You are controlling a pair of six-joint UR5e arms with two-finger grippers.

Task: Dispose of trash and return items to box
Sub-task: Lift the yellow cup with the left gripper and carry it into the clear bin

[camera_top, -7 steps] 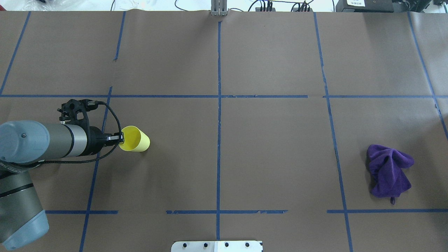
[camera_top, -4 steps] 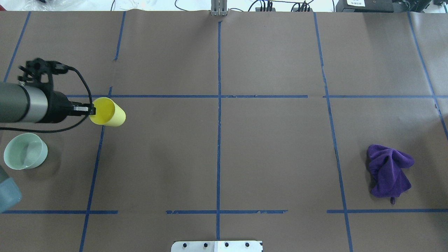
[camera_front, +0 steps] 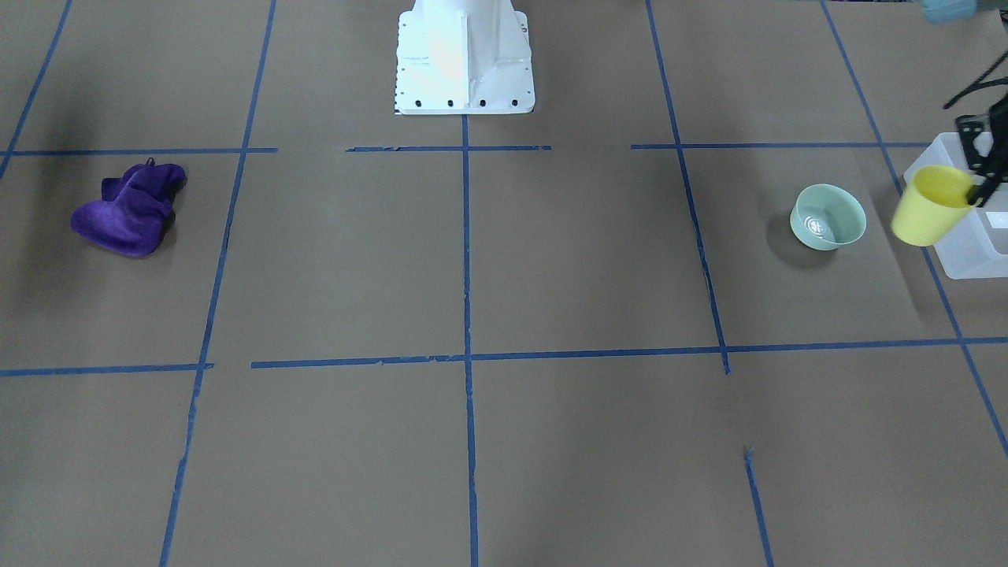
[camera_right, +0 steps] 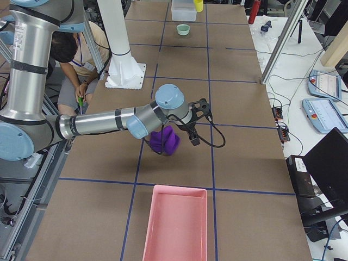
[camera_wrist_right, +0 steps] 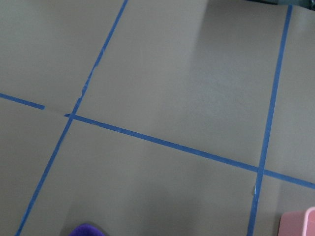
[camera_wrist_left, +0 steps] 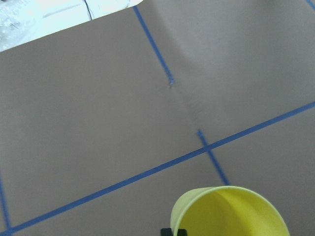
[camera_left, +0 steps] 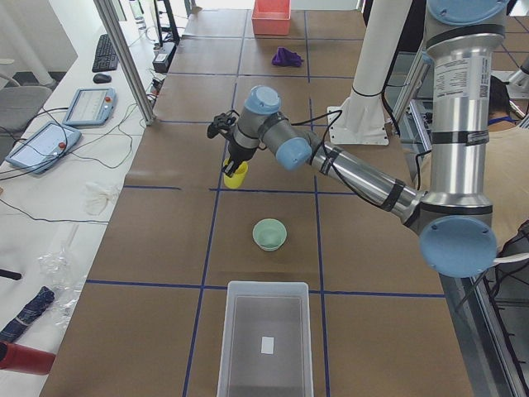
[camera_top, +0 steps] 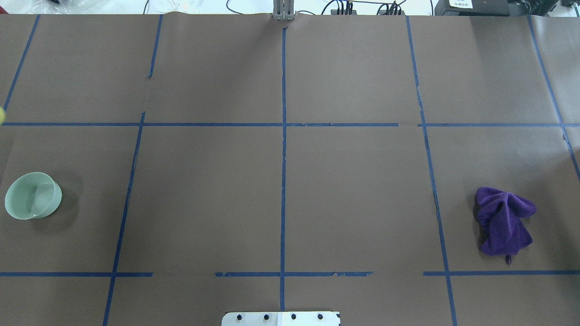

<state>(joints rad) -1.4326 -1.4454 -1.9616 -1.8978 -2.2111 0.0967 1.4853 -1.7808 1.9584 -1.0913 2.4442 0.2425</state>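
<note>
My left gripper (camera_front: 979,197) is shut on the rim of the yellow cup (camera_front: 929,206) and holds it tilted in the air, in front of the frosted box (camera_front: 970,250) at the front view's right edge. The left wrist view shows the cup (camera_wrist_left: 229,211) at its bottom edge. In the overhead view only a yellow sliver shows at the left edge, and the gripper is out of view. The mint-green bowl (camera_top: 32,195) stands upright on the table beside the box. My right gripper (camera_right: 194,136) hovers by the purple cloth (camera_right: 165,140); I cannot tell whether it is open or shut.
The purple cloth (camera_top: 503,222) lies crumpled on the table's right side. A pink bin (camera_right: 175,224) stands at the table's right end. The robot's white base (camera_front: 465,59) is at mid-table on the near edge. Blue tape lines cross the brown table cover.
My left arm has carried the yellow cup further left and away from the robot, out of the overhead view. The bowl and the purple cloth have not moved.
</note>
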